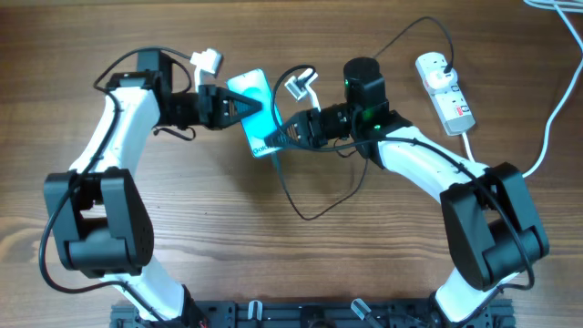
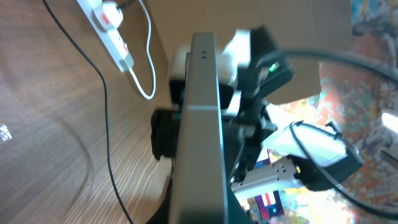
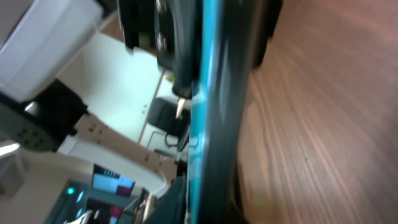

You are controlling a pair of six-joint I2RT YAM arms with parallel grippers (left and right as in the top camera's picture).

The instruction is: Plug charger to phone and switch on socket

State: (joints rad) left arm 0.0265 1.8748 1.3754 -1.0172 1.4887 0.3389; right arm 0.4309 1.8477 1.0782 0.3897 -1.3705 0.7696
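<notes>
1. The table [image 1: 273, 273] is carrying everything, and its bare middle is giving both arms room to meet.
2. The socket [image 1: 445, 91] is lying well apart at the far right with a white adapter sitting in it. Its thick white cord [image 1: 554, 109] is trailing off the edge, and nothing is blocking it.
3. The phone [image 1: 253, 91] is being held between the arms, tilted, probably to present its lower end for plugging.
4. The left gripper [image 1: 242, 108] is clamping tightly on the phone's side.
5. The right gripper [image 1: 284, 134] is sitting at the phone's lower end. It is slightly open, but I cannot tell whether it is gripping the connector.
6. The charger [image 1: 314, 210] cable is looping under the right arm, where its slack is risking a snag.
</notes>
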